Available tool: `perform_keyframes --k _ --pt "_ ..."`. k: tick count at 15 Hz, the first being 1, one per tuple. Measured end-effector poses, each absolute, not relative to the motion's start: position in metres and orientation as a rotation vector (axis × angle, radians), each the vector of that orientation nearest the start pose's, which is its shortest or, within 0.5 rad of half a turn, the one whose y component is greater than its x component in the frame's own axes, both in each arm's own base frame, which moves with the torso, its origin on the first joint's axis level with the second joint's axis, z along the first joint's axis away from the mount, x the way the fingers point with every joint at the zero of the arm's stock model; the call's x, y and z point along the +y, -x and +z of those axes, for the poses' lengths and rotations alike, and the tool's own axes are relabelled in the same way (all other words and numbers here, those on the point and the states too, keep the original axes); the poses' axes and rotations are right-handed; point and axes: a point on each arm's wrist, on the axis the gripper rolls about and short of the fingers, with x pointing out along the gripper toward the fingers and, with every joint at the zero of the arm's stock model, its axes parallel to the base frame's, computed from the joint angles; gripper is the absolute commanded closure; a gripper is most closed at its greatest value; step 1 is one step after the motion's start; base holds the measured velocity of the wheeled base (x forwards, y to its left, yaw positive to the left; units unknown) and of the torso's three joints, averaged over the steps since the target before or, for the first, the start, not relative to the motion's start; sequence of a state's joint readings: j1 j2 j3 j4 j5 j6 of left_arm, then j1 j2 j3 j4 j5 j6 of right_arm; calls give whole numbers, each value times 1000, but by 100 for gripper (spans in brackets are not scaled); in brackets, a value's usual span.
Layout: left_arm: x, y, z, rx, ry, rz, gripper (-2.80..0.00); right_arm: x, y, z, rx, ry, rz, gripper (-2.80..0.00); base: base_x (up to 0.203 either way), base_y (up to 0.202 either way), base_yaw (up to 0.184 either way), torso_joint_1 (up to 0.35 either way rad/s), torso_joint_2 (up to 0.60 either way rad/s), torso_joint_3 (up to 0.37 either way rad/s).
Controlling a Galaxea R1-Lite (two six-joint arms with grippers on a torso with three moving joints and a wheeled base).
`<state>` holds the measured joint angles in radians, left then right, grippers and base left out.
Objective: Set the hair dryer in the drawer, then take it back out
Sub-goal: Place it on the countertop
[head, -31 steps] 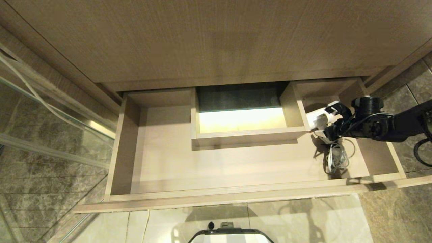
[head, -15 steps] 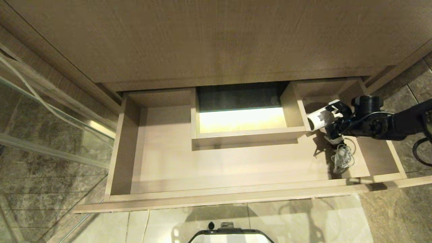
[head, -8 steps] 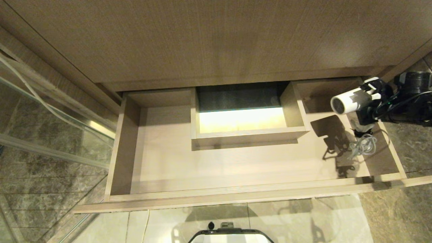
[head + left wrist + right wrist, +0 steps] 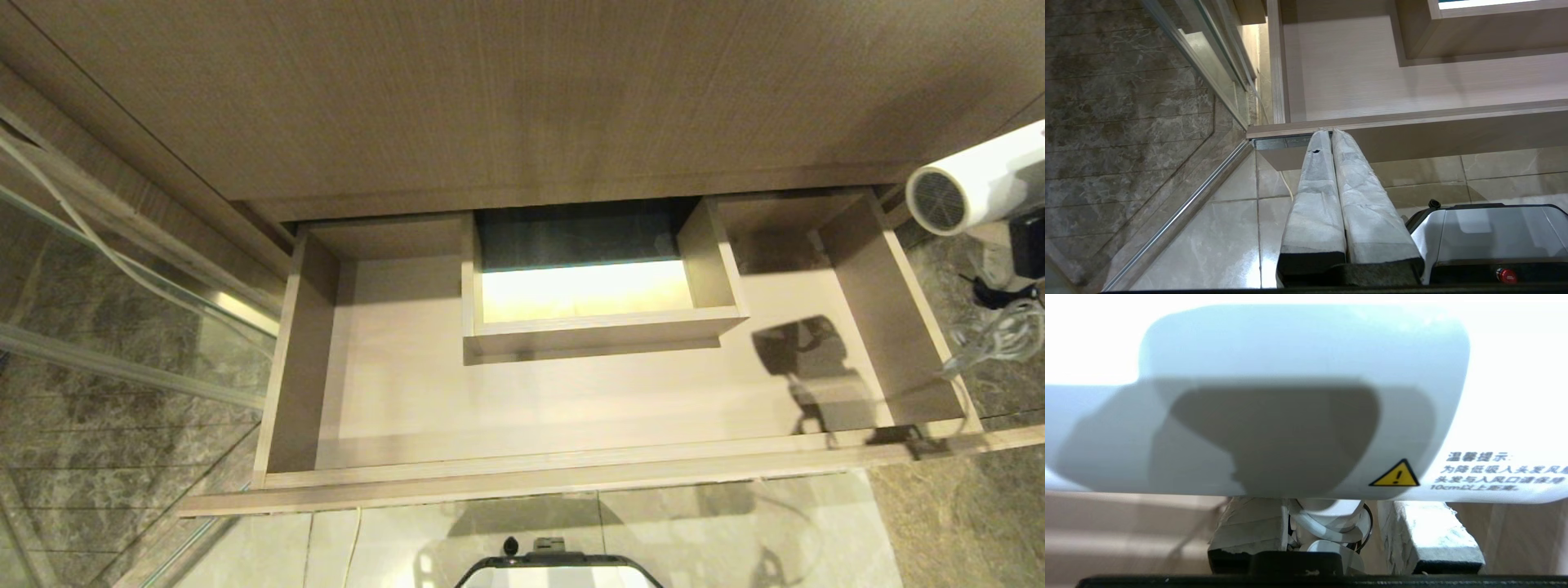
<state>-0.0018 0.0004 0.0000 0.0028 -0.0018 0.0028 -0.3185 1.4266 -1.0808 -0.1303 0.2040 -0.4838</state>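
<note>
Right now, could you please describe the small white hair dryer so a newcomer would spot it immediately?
Start at the wide light-wood drawer, pulled open. Past its right wall, the small white hair dryer hangs in the right gripper. Its round grey grille and dangling bundled white cord mark it out.

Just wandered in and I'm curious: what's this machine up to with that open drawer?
The robot's right gripper is holding a small white hair dryer up at the right end of the open wooden drawer, clear of its side wall. The bundled cord dangles below it, outside the drawer. Nothing else lies in the drawer; only the dryer's shadow falls on its floor. The left gripper is shut and parked in front of the drawer's front, holding nothing.
</note>
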Motion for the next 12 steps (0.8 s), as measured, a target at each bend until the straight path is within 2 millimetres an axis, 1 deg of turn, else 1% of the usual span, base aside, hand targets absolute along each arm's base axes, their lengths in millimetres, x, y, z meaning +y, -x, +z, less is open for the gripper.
perform_keyframes --k 2,4,5,6,8,12 --pt "0 23 75 4 -3 -3 0 -57 -187 288 200 435 -72 0 0 0 0 0 0 0" --pt "0 23 75 3 -3 -4 0 -45 -148 284 175 437 -89 0 0 0 0 55 -273 -122" --pt "0 23 75 3 -4 -3 0 -39 -131 282 162 442 -96 0 0 0 0 95 -411 -184" --pt "0 23 75 3 -3 -2 0 -35 -117 282 137 450 -105 0 0 0 0 154 -455 -198" --pt "0 23 75 4 -3 -4 0 -27 -93 283 84 467 -123 0 0 0 0 346 -470 -223" --pt "0 23 75 3 -3 -3 0 -17 -58 281 -10 495 -175 0 0 0 0 310 -498 -243"
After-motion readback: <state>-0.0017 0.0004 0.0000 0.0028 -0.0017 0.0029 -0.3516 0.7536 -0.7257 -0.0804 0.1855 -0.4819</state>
